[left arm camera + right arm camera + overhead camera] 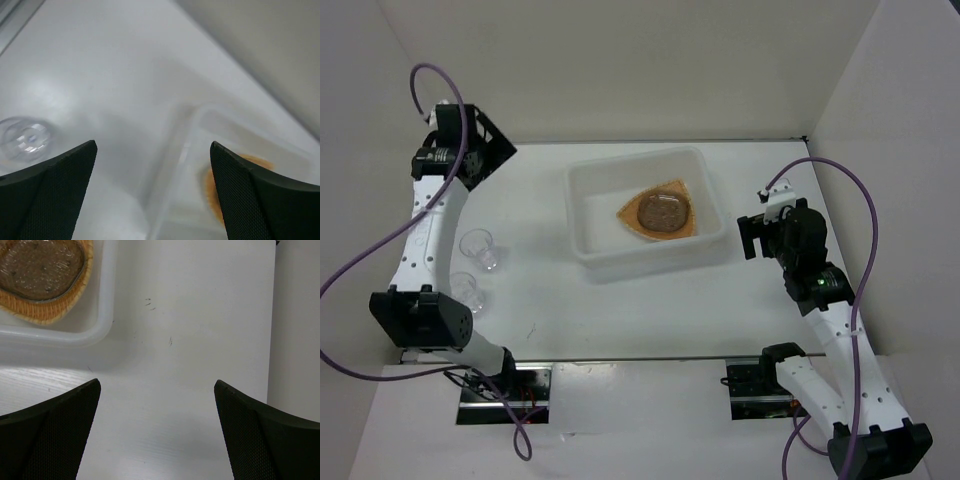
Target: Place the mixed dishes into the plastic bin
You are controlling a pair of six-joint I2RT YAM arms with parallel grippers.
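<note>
Two clear cups [480, 250] are standing on the table [620, 310] on the left, close beside my left arm, the nearer cup [468, 290] towards the bases. They are the only dishes I am seeing outside the plastic bin [576, 215], so I am judging them the step in hand. To do it well, I am planning to bring the jaws down astride one cup wall, squeeze softly because the plastic looks thin, lift clear of the flared rim, and lower the cup inside before letting go.

Further out, the bin is sitting mid-table with the orange plate [626, 214] lying flat in it and a grey-brown plate [662, 211] resting on top. Whether a second small plate is lying under that one I cannot tell.

At the bin's right, the right gripper [157, 390] is hanging with jaws spread wide, holding nothing. Farthest off, at the left rear, the left gripper [152, 150] is likewise gaping wide, touching nothing.
</note>
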